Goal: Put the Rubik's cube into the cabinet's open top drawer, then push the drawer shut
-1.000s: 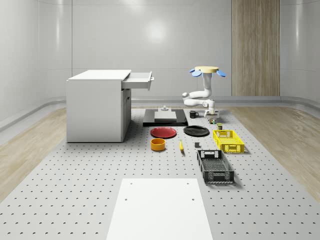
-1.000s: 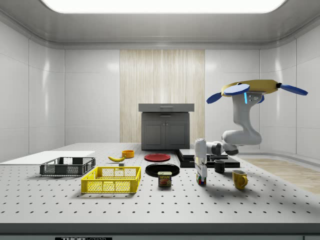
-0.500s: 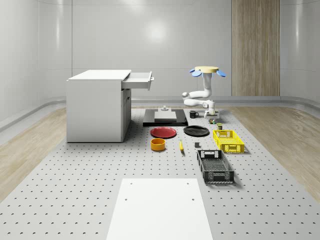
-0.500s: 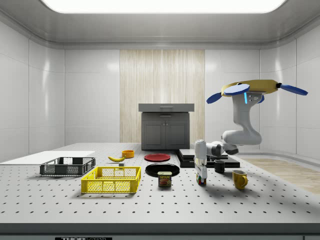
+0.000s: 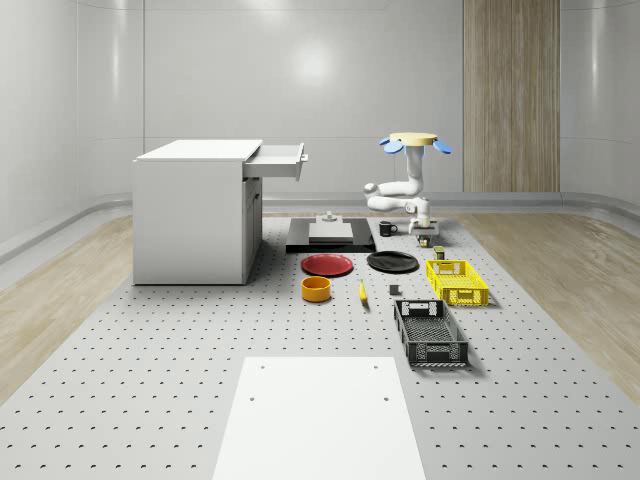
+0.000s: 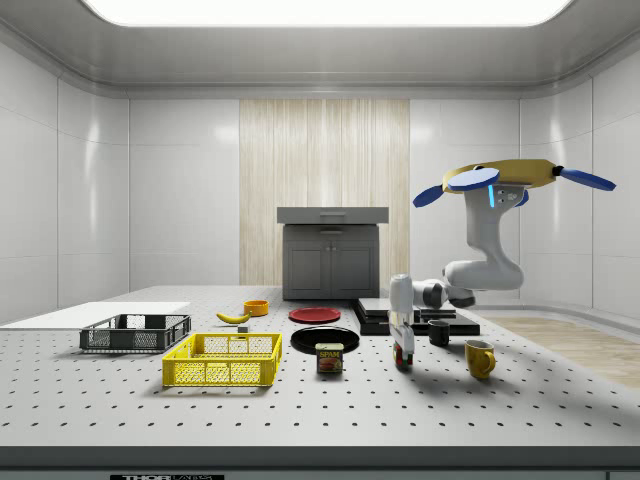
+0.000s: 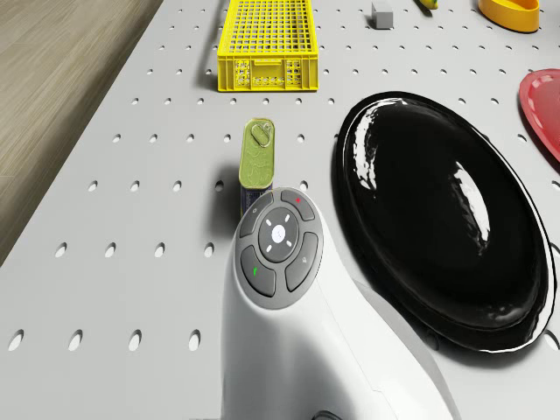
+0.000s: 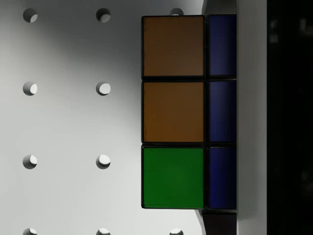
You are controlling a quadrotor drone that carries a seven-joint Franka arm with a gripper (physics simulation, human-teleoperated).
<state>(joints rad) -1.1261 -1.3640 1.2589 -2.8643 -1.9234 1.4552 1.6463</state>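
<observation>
At closest range, the Rubik's cube sits right of centre in my wrist view, with two orange squares and one green on the face towards me and a blue column alongside, over the perforated table. My gripper points straight down at the cube, low over the table, centre-right in the side view. Whether it is clamped on the cube I cannot tell. In the drone view, a tin can lies just beyond my wrist at centre frame. A black plate lies beside it at the right, and a yellow crate stands at the top edge. A yellow mug stands near the gripper, to its right in the side view. My drone hovers above this corner of the table, right of centre in the whole-scene view. The cabinet stands well apart, left of centre there. Its top drawer is pulled out towards the frame's middle.
</observation>
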